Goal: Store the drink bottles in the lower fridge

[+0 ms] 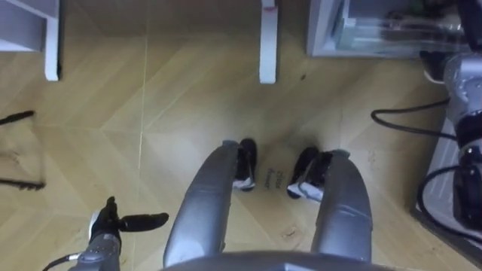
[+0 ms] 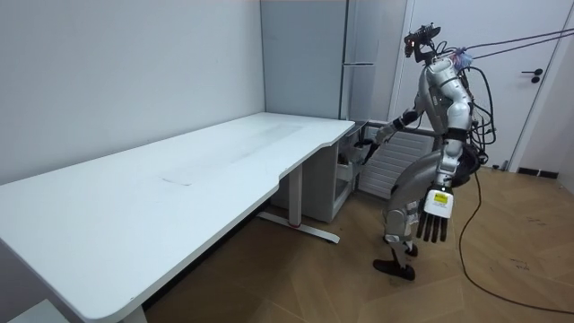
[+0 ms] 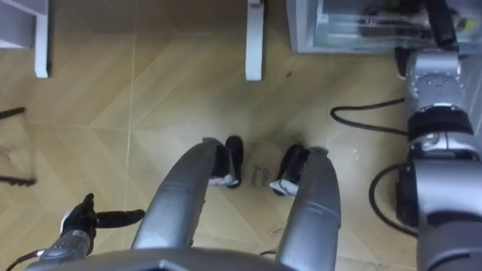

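Evidently the robot stands facing the tall grey metal fridge [image 2: 359, 54], close enough for one arm to reach it, with the long white desk [image 2: 179, 179] running away from the fridge's side. The right arm stretches forward and down into the fridge's lower compartment [image 1: 376, 30], which shows pale shelves and seems to be open. The right hand [image 3: 443, 26] is a dark shape at the mouth of that compartment. Its fingers are wide open and it holds nothing.

Dim shapes lie on the shelf inside. They may be the drinks, but they are too blurred to tell. The left hand [image 1: 113, 224] hangs at the robot's side, well back from the fridge, over the light herringbone wooden floor [image 1: 151, 98]. Its fingers are straight and spread and carry nothing; probably it hangs there only for balance. My guess is that the step in hand is reaching for something inside the compartment.
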### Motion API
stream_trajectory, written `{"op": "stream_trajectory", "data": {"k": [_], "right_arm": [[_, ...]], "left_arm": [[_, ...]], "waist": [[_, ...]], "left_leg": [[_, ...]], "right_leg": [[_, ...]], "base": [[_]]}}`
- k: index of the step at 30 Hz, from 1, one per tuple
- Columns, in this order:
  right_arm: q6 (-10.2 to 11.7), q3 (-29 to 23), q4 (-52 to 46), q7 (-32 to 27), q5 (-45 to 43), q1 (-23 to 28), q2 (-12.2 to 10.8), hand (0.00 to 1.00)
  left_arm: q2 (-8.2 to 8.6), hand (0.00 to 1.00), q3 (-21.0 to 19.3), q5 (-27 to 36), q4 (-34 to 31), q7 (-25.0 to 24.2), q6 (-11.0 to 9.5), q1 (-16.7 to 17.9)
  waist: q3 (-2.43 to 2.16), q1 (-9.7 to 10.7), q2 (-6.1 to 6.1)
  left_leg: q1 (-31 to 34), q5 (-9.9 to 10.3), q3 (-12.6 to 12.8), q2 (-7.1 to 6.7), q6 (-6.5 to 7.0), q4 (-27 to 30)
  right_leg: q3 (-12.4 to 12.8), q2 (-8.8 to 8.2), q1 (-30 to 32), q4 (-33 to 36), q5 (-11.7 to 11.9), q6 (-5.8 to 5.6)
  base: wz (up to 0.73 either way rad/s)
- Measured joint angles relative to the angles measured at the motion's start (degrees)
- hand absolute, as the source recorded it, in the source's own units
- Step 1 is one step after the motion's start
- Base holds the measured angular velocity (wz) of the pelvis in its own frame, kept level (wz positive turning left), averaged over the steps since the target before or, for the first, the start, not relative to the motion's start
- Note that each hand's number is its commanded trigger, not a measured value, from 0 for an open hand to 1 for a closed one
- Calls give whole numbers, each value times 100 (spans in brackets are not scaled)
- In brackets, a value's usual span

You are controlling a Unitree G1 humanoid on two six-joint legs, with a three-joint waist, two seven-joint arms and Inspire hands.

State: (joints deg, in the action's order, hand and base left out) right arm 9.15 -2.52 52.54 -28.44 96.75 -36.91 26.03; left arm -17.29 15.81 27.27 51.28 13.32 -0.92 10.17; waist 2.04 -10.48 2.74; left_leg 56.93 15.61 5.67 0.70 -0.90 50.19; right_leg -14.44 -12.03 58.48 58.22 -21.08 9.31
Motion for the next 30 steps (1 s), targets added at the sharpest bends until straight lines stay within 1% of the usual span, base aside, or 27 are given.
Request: {"op": "stream_trajectory", "data": {"k": [2, 3, 4, 6, 7, 9, 10, 11, 12, 14, 15, 16, 17, 19, 20, 21, 23, 25, 27, 28, 29, 30], "right_arm": [[101, -122, 0, 217, -1, -12, 0, 0], [133, -151, 0, 275, 2, -16, -4, 0], [196, -229, 4, 403, 3, 8, -64, 0], [259, -280, 6, 497, 0, 16, -136, 0], [288, -279, 7, 505, 0, 16, -138, 0], [374, -262, 20, 557, 3, 16, -164, 0], [423, -268, 71, 627, -1, 16, -168, 0], [482, -313, 122, 689, -2, 16, -170, 0], [515, -334, 123, 694, -2, 16, -172, 0], [612, -378, 124, 768, -2, 16, -172, 0], [634, -379, 124, 790, -2, 16, -176, 0], [650, -384, 124, 796, -2, 16, -176, 0], [663, -399, 124, 796, -2, 16, -172, 0], [669, -447, 124, 796, -1, 16, -175, 0], [669, -452, 124, 825, -2, 16, -178, 0], [669, -452, 124, 838, -1, 16, -183, 0], [670, -451, 125, 898, -1, 17, -186, 0], [665, -450, 127, 1023, -1, 18, -184, 0], [603, -446, 204, 1247, 0, 18, -184, 0], [583, -447, 280, 1355, -1, 17, -183, 0], [584, -450, 302, 1369, -1, 18, -168, 0], [585, -451, 310, 1371, -1, 18, -163, 0]], "left_arm": [[-6, 0, -4, -35, -78, -51, 2, 149], [-11, 0, -5, -38, -92, -61, 0, 182], [-14, 0, -7, -38, -95, -87, 11, 235], [-17, 0, -4, -38, -98, -199, 27, 294], [-18, 0, -5, -38, -100, -280, 14, 315], [-18, 0, -4, -25, -100, -314, -7, 356], [-18, 0, -4, -15, -116, -331, -43, 402], [-26, 0, -6, -3, -192, -353, -57, 484], [-34, 0, -6, -3, -254, -362, -60, 547], [-39, 0, -7, -3, -433, -407, -58, 784], [-49, 0, -8, -3, -488, -408, -55, 850], [-68, 0, -8, -3, -565, -429, -38, 953], [-82, 0, -8, -4, -613, -471, -17, 1022], [-110, 0, -29, -14, -645, -539, 50, 1070], [-111, 0, -77, -38, -655, -553, 78, 1072], [-111, 0, -108, -39, -660, -557, 92, 1073], [-125, 0, -255, -41, -702, -560, 98, 1073], [-154, 0, -276, -38, -752, -560, 95, 1073], [-154, 0, -273, -37, -759, -563, 106, 1073], [-164, 0, -272, -32, -783, -565, 116, 1079], [-182, 0, -273, -28, -835, -570, 128, 1089], [-192, 0, -272, -27, -865, -576, 133, 1099]], "waist": [[0, -81, 8], [0, -82, 8], [7, -57, 27], [12, -51, 35], [21, -80, 51], [21, -130, 72], [26, -172, 104], [28, -207, 131], [29, -229, 130], [28, -242, 131], [27, -242, 131], [28, -242, 129], [27, -242, 129], [25, -242, 133], [25, -243, 133], [24, -245, 136], [14, -257, 150], [14, -296, 152], [13, -353, 158], [10, -380, 163], [12, -385, 160], [12, -389, 160]], "left_leg": [[-60, -11, -55, -20, -12, -89], [-61, -12, -70, -36, -13, -93], [-68, -17, -109, -56, -14, -93], [-104, -21, -111, -55, -12, -97], [-134, -21, -114, -56, -13, -104], [-165, -22, -123, -54, -25, -125], [-177, -31, -138, -53, -60, -146], [-196, -58, -160, -58, -58, -184], [-203, -73, -157, -67, -65, -206], [-225, -171, -149, -147, -37, -363], [-225, -201, -138, -147, -44, -391], [-227, -251, -130, -150, -71, -443], [-234, -277, -126, -148, -62, -481], [-236, -294, -136, -138, -89, -498], [-238, -311, -138, -133, -118, -508], [-243, -317, -142, -131, -127, -506], [-263, -318, -204, -130, -130, -500], [-257, -318, -256, -132, -132, -483], [-265, -317, -295, -142, -133, -452], [-270, -316, -360, -150, -136, -440], [-254, -313, -431, -163, -142, -440], [-245, -313, -441, -160, -143, -439]], "right_leg": [[-70, -27, -102, -64, -31, -3], [-87, -45, -110, -57, -50, -4], [-153, -86, -154, -57, -81, 1], [-173, -97, -202, -61, -91, -4], [-174, -98, -235, -69, -94, -12], [-186, -101, -267, -91, -120, -57], [-259, -128, -307, -124, -123, -72], [-390, -218, -357, -149, -127, -71], [-417, -250, -363, -151, -129, -69], [-563, -447, -374, -152, -137, -60], [-613, -488, -381, -152, -141, -54], [-698, -562, -398, -152, -148, -41], [-790, -629, -426, -152, -159, -22], [-926, -704, -475, -143, -180, 13], [-985, -730, -501, -142, -189, 29], [-1022, -742, -525, -140, -196, 41], [-1180, -804, -627, -135, -217, 78], [-1242, -818, -661, -129, -223, 88], [-1290, -830, -705, -111, -230, 101], [-1330, -838, -743, -111, -237, 100], [-1337, -839, -747, -112, -260, 39], [-1344, -839, -747, -112, -263, 17]], "base": [[15], [20], [17], [5], [0], [0], [4], [5], [11], [16], [18], [17], [18], [21], [20], [18], [17], [10], [5], [14], [17], [14]]}}
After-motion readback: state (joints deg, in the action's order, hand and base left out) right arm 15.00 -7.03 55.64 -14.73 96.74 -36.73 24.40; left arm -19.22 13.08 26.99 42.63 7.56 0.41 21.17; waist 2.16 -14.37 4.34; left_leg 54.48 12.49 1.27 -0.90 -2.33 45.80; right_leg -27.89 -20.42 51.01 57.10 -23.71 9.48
